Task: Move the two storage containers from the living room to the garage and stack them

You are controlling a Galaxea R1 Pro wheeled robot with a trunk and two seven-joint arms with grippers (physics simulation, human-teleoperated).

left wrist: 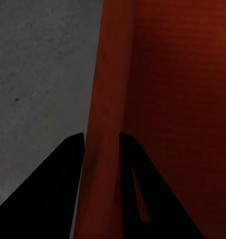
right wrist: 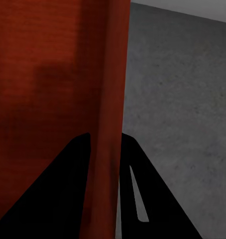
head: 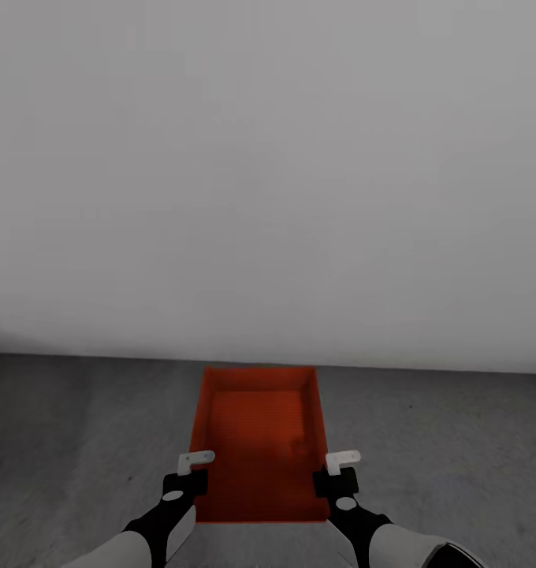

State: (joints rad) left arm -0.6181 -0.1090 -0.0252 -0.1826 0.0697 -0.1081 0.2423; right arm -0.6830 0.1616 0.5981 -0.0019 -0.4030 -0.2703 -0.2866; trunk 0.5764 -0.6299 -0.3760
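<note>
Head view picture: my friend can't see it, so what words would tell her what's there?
An open orange-red storage container is held above a grey concrete floor in front of a plain pale wall. The left claw and right claw each straddle one of its long side walls.

A bare, unfinished utility room of the garage kind, rendered in a simulator. The floor [head: 79, 442] is dark grey, rough, speckled concrete, running from nine o'clock to three o'clock across the lower part of the head view, and its mottled grain shows close up in both wrist views. At twelve o'clock a plain pale grey wall [head: 268, 158] rises, with no trim or skirting where it meets the concrete. An orange-red storage bin [head: 260, 442] at six o'clock suits such a space.
</note>
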